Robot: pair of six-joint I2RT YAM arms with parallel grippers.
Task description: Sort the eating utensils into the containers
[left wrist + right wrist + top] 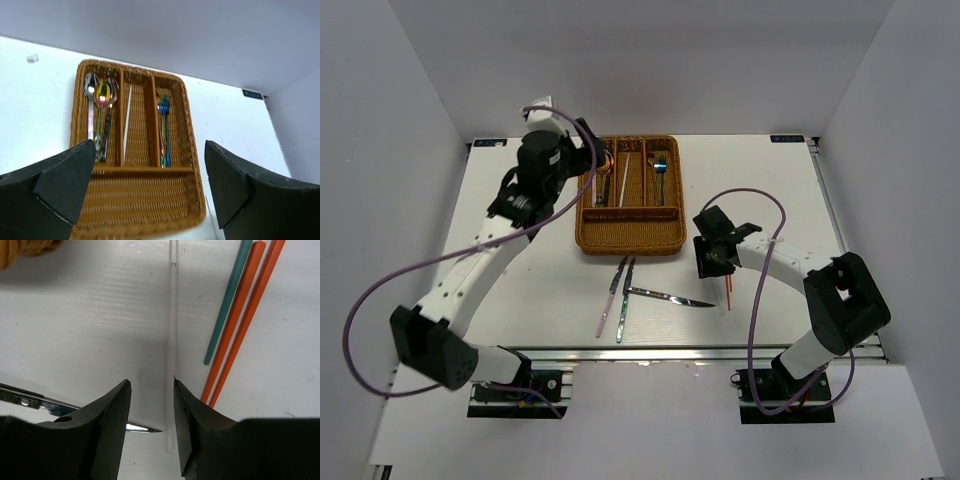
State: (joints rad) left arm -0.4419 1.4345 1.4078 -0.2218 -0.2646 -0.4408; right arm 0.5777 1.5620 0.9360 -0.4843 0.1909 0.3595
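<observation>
Top view first: the wicker tray (630,243) sits mid-back on the tabletop (520,200). The left arm (480,265) reaches over the tray's left end, and the right arm (770,262) is down low just off the tray's near right corner. The knives (623,295) and red chopsticks (728,290) lie loose in front.

Left wrist view: the left fingers (65,185) are spread wide with nothing in them, hanging above the tray. The spoons (100,107) are in the left slot, the slotted white chopstick (128,112) in the middle one, and the forks (164,125) in the right one.

Right wrist view: the right fingers (107,410) are roughly half apart and straddle the loose white chopstick (173,315), which lies flat on the tabletop. It hugs the finger on the right of that view and the other finger is clear of it, so there's no pinch yet. The green chopstick (225,305) and the red ones are just beside it, with a knife tip (142,428) near the other finger.

My take: shift sideways to centre the stick, get the tips right down low, then squeeze gently. It's thin and looks slippery, so it could roll or pop out. The middle slot seems the obvious home for it.
</observation>
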